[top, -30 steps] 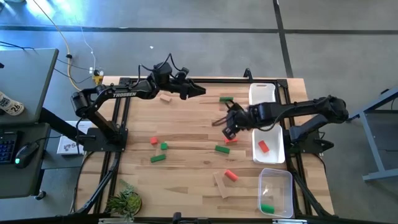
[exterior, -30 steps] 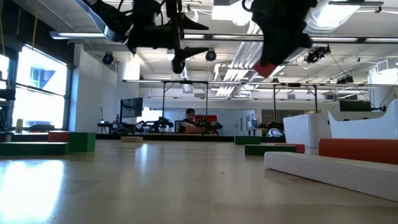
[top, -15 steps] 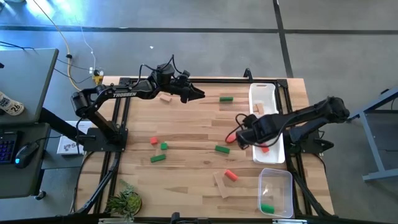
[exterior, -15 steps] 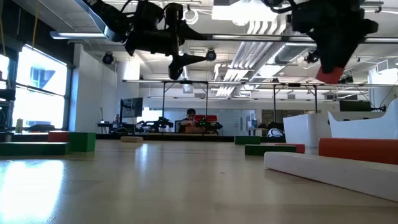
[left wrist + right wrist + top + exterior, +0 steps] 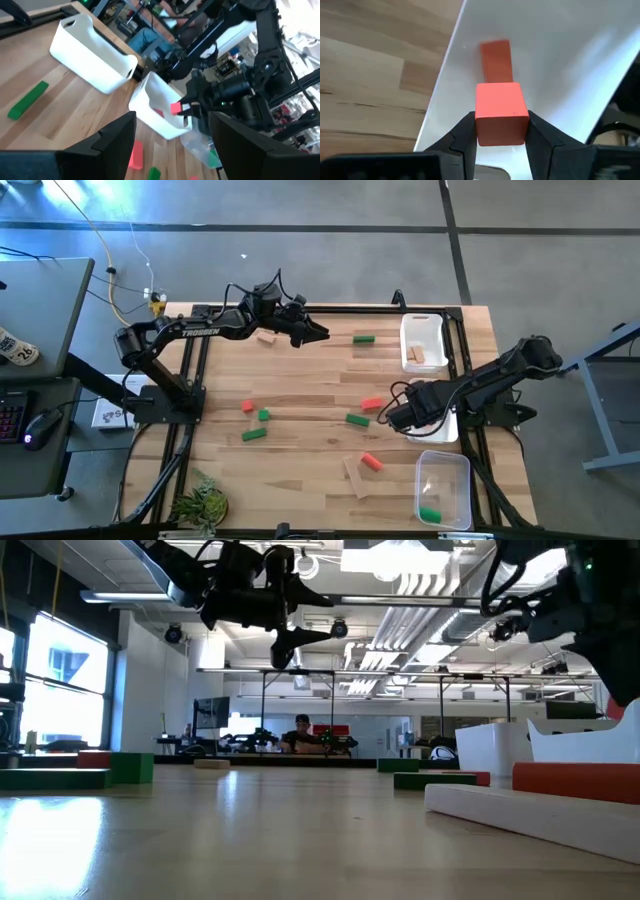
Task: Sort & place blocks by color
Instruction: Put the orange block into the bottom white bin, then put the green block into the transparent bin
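My right gripper [image 5: 402, 416] hangs over the near white tray [image 5: 446, 423], shut on a red cube [image 5: 501, 112]. The left wrist view shows that cube [image 5: 176, 107] above the tray too. A red bar [image 5: 496, 60] lies on the tray's floor below it. My left gripper [image 5: 318, 333] stands open above the table's far middle, holding nothing. Loose blocks lie flat on the table: green ones [image 5: 364, 338] [image 5: 357, 419] [image 5: 254, 434], red ones [image 5: 371, 404] [image 5: 372, 462] [image 5: 247, 407], tan ones [image 5: 266, 337] [image 5: 355, 477]. My right gripper pinches the red cube by two opposite side faces [image 5: 482, 120] between its two fingers [image 5: 465, 132]. The fingers come from above and point down. The cube is lifted clear, level, above the white tray's floor.
A second white tray [image 5: 424, 340] at the far right holds a tan block [image 5: 415, 355]. A clear tray [image 5: 445, 485] at the near right holds a green block [image 5: 430, 514]. A small plant [image 5: 200, 505] stands at the near left corner. A person sits far behind the table [image 5: 300, 732].
My right gripper has carried the red cube from above the table's middle toward the right and near edges and down over the near white tray. It has tipped from slanting to pointing nearly straight down. It stays shut on the cube.
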Controlling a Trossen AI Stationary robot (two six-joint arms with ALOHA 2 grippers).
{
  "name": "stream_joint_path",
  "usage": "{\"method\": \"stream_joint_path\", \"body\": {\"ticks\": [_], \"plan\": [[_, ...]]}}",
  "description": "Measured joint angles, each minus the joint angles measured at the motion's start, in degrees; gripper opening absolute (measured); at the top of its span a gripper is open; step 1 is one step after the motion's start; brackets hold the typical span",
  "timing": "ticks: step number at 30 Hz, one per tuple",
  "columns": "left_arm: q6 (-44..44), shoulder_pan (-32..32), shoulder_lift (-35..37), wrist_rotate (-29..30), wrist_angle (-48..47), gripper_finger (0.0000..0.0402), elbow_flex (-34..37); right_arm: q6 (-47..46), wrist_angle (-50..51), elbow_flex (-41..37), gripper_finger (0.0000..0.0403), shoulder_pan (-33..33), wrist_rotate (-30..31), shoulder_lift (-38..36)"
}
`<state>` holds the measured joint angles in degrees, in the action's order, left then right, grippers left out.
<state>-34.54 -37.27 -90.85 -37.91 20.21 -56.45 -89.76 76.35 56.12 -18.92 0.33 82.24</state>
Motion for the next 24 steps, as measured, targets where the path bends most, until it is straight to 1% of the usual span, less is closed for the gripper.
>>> {"method": "stream_joint_path", "body": {"ticks": [2,6,8,10,13,16,19,22,24], "plan": [[1.83,0.39,0.00,0.00,-1.32,0.0239,0.00,-0.12,-0.99,-0.91,0.0117,0.02,-0.73,0.00],[5.38,1.09,0.00,0.17,-4.05,0.0239,0.00,-0.11,-1.70,-1.18,0.0169,0.04,-0.84,0.00],[7.13,1.42,0.00,0.38,-5.14,0.0239,0.00,-0.19,-1.68,-1.18,0.0189,0.04,-0.70,0.00],[9.12,1.79,0.00,1.84,-6.28,0.0239,0.00,-0.38,-1.83,-1.18,0.0200,0.04,-0.40,0.00],[12.53,2.20,0.42,4.66,-8.78,0.0239,0.00,-0.82,-3.11,-1.18,0.0205,0.17,-0.40,0.00],[17.95,2.68,1.65,9.39,-14.88,0.0239,-1.27,-2.99,-4.57,-1.16,0.0206,0.28,-0.17,0.00],[25.32,3.29,3.02,16.63,-24.08,0.0239,-3.74,-4.20,-5.31,-0.30,0.0207,0.28,1.38,0.00],[30.86,4.10,4.21,23.33,-30.72,0.0239,-6.33,-4.45,-5.20,1.77,0.0208,0.33,4.97,0.00],[32.35,4.41,4.92,25.84,-33.97,0.0239,-7.27,-4.00,-5.35,3.88,0.0208,0.33,8.64,-0.02]]}}
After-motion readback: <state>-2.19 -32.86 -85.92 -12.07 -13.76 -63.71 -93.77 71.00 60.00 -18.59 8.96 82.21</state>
